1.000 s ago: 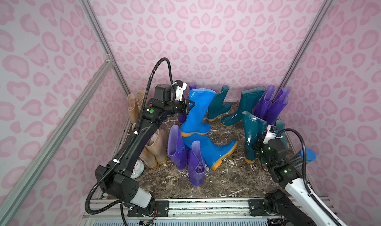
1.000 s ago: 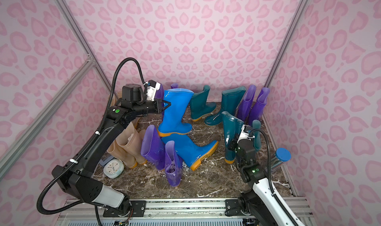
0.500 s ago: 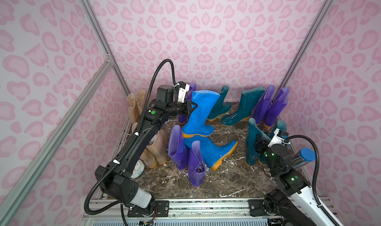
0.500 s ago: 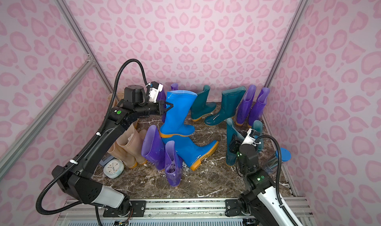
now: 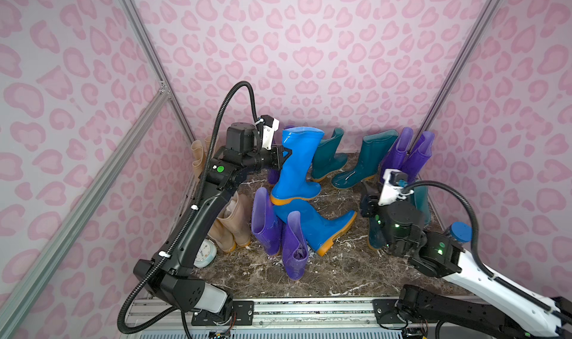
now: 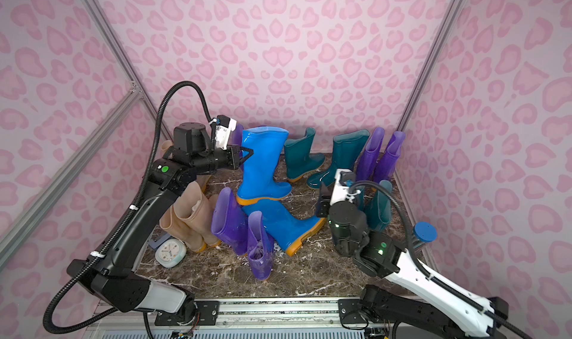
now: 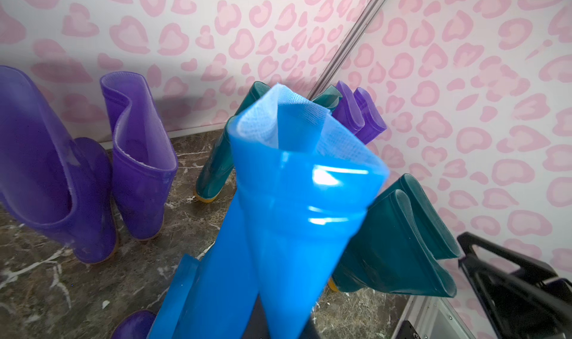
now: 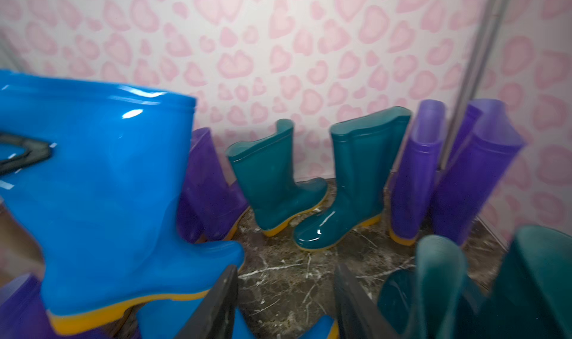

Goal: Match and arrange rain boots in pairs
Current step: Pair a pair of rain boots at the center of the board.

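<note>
Now | left fingers (image 5: 279,161) clamp raised blue boot (image 5: 297,170) | right fingers (image 8: 218,303) parted, empty, just backed off teal boot (image 8: 439,278) | that pairing looks done

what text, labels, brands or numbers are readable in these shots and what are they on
No readable text in any view.
alarm clock dial: markings too small to read.
blue rain boot and other boots: no label or brand visible.
</note>
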